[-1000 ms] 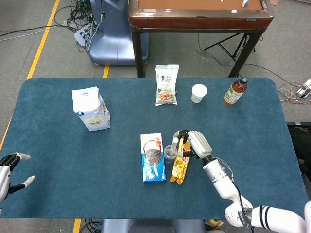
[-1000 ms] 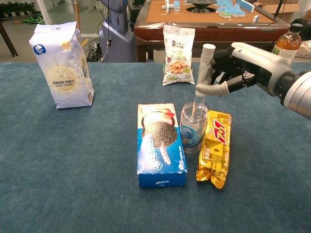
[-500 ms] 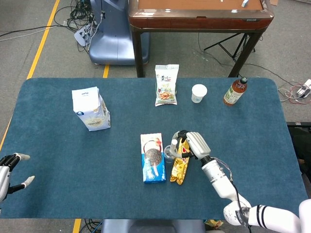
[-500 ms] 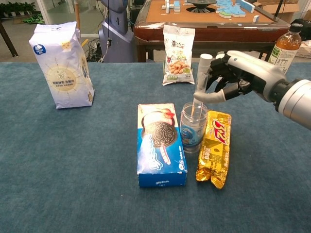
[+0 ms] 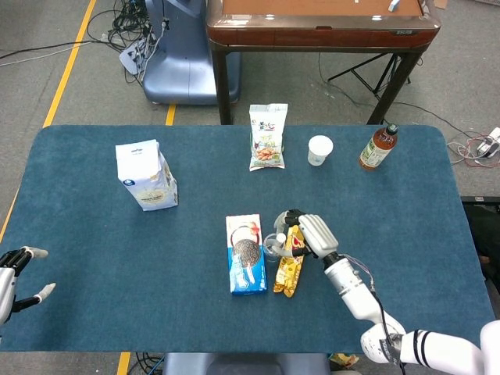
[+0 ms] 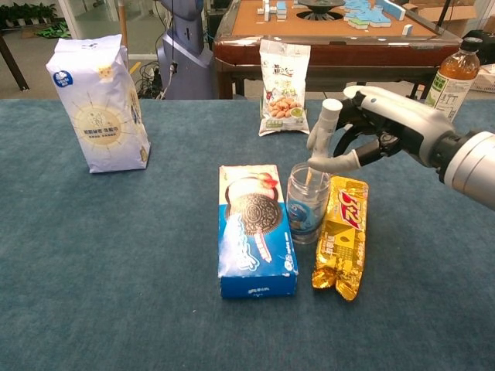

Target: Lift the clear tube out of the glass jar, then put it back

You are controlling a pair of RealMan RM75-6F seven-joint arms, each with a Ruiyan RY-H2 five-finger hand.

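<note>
Centrally on the blue-carpeted worktop (image 5: 94,258), the right robot hand (image 6: 371,127) pinches the clear tube (image 6: 319,147), standing in the glass jar (image 6: 307,202); left robot hand (image 5: 14,277) spread, holding nothing, over the worktop near its left edge.

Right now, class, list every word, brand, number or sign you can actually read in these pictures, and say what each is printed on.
None can be read with certainty.
Cookie box: a sandwich-cookie picture; lettering blurred.
Gold snack packet: red lettering, illegible.
White bag: round emblems, text too small.
Nut pouch, glass jar label, tea bottle: print unreadable.

Bright, even light; sharp frames
</note>
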